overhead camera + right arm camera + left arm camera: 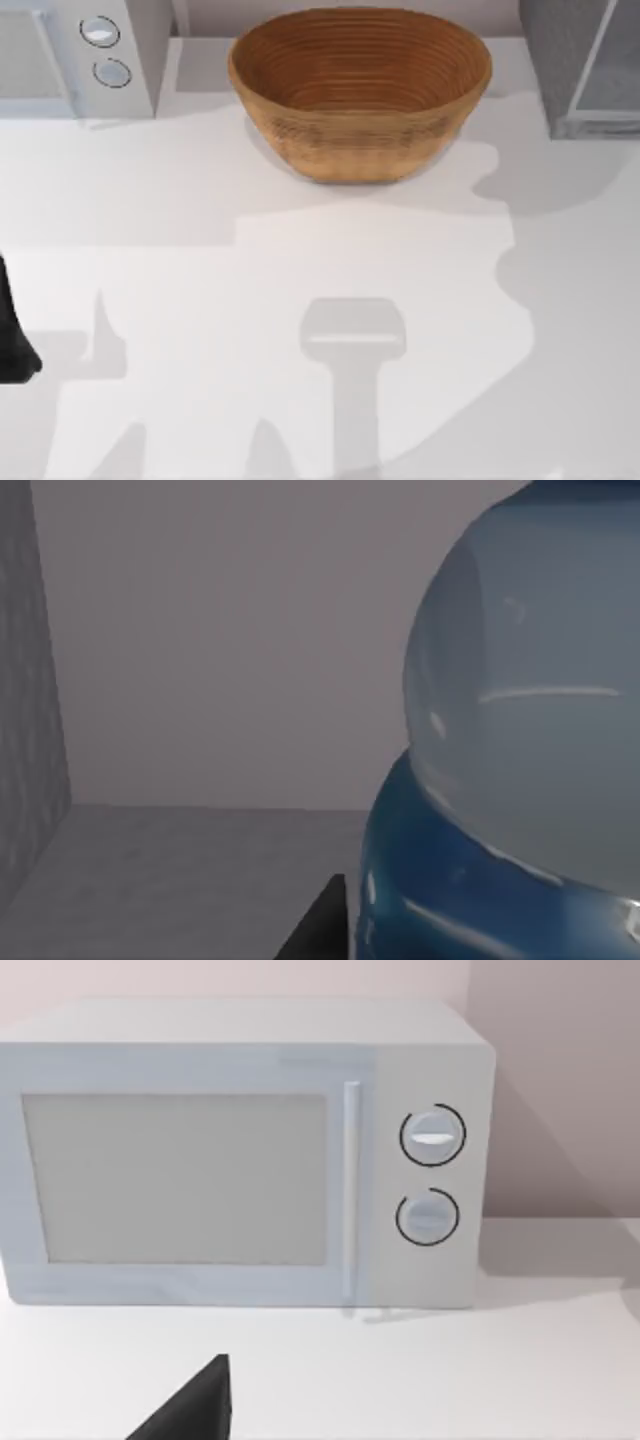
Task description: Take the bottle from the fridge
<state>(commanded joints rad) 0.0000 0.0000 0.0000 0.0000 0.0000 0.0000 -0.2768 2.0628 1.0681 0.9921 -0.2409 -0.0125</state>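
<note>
microwave (75, 55) back left | basket (360, 95) back centre | fridge (590, 65) back right

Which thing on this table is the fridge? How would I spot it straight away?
Start at the big woven basket at the back middle of the table. Look to its right, at the far right corner: the fridge is the dark grey box with a pale grey framed door, unlike the white box with two round knobs at the left.

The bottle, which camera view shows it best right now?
The right wrist view: the bottle looms very close, its clear body above the blue lower part, with grey fridge walls behind it. The top view gives the fridge's outside at the table's right rear corner, and the left wrist view faces the white microwave.
</note>
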